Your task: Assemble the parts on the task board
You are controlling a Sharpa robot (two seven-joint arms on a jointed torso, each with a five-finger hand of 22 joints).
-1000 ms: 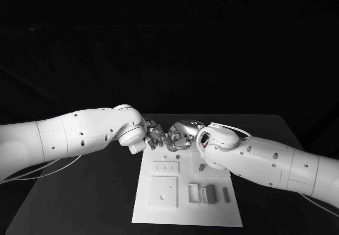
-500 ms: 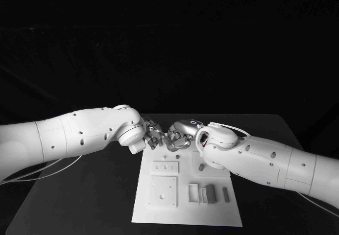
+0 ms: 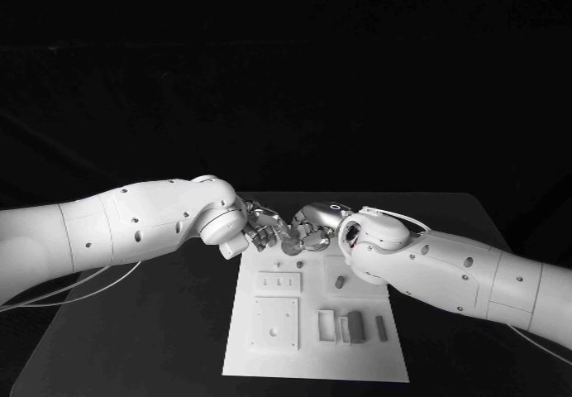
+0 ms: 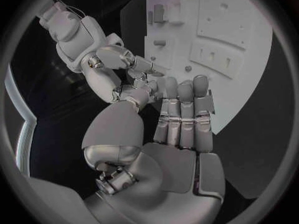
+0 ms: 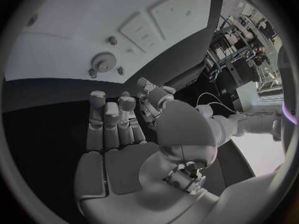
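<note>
Over the far end of the task board [image 3: 312,331] my left hand [image 3: 264,231] and right hand [image 3: 312,229] meet fingertip to fingertip, fingers curled; can't tell if either's pinching anything. Grey parts [image 3: 353,325] sit nearer me on the board.

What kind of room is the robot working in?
Probably a robot lab or test workshop. A white task board with small parts lies on a black table against a dark backdrop, and the right wrist view shows racks of equipment at the room's edge.
</note>
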